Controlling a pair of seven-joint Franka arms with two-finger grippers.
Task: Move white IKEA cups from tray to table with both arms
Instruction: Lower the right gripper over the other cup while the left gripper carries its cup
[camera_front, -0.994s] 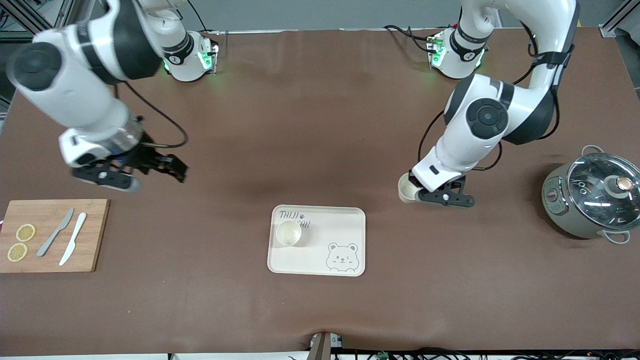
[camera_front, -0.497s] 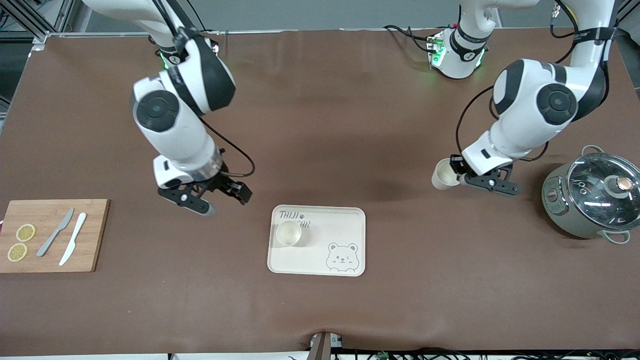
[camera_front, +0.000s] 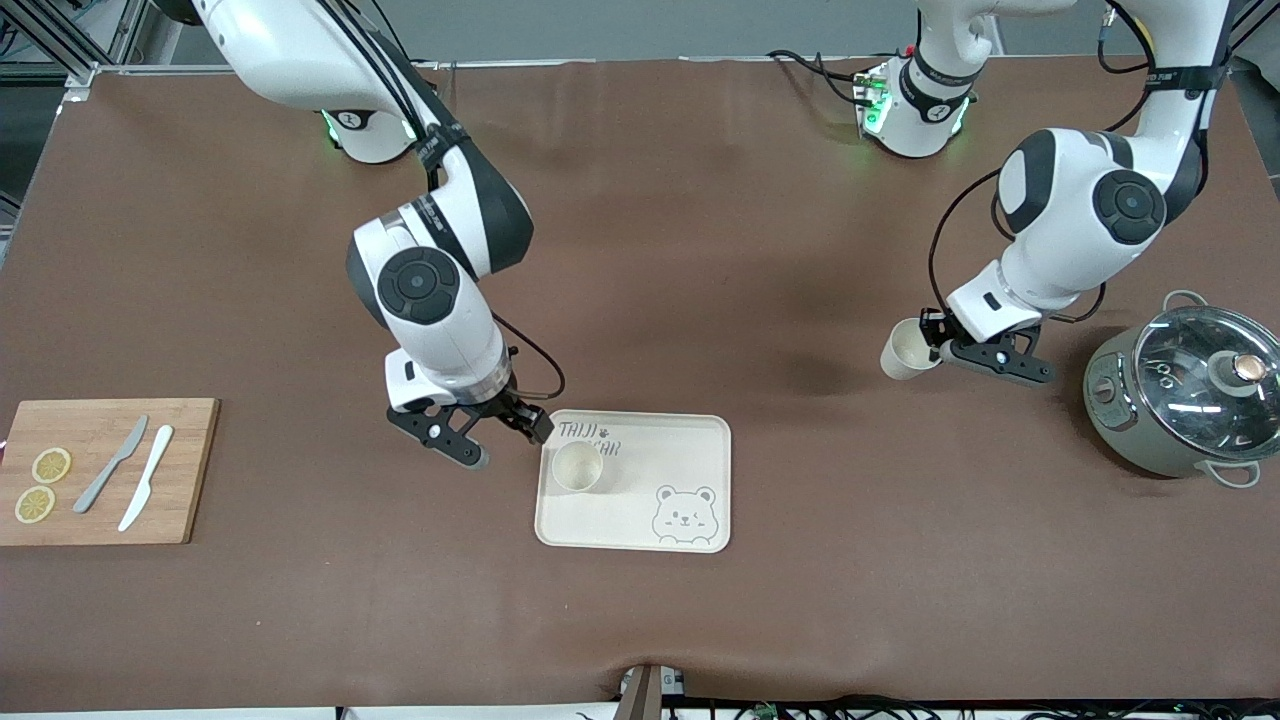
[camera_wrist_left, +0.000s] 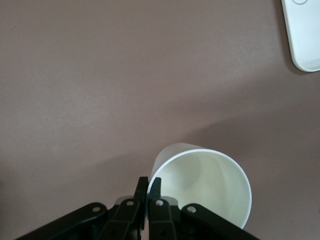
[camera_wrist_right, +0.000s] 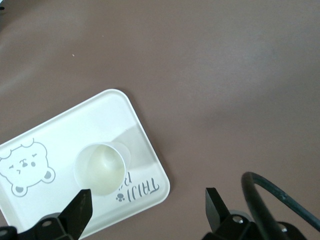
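Brown counter (camera_front: 700, 250) with a cream bear tray (camera_front: 680, 455) near its middle. One white cup (camera_front: 577, 466) stands upright in the tray, in the corner toward the right arm's end, next to the printed lettering; in the right wrist view that cup (camera_wrist_right: 100, 168) is seen from above, sitting inside the tray (camera_wrist_right: 45, 200). Right gripper (camera_front: 470, 438) hangs high over the counter just off the tray edge, at about 9 o'clock from the cup; jaws released and spread wide, nothing between them, apart from the cup. Left gripper (camera_front: 975, 350) is up over bare counter between the tray and the pot (camera_front: 1185, 400), at roughly 2 o'clock from the tray; jaws clenched on the rim wall of the second white cup (camera_front: 908, 350), one finger inside and one outside per the left wrist view, where the second cup (camera_wrist_left: 210, 185) is tilted with its mouth toward the camera. The held cup hangs tipped, well apart from the tray, mouth facing toward the left wrist camera. Wooden cutting board (camera_front: 100, 470) at the right arm's end, at 9 o'clock from the tray, carries two knives (camera_front: 130, 475) and lemon slices (camera_front: 42, 485).
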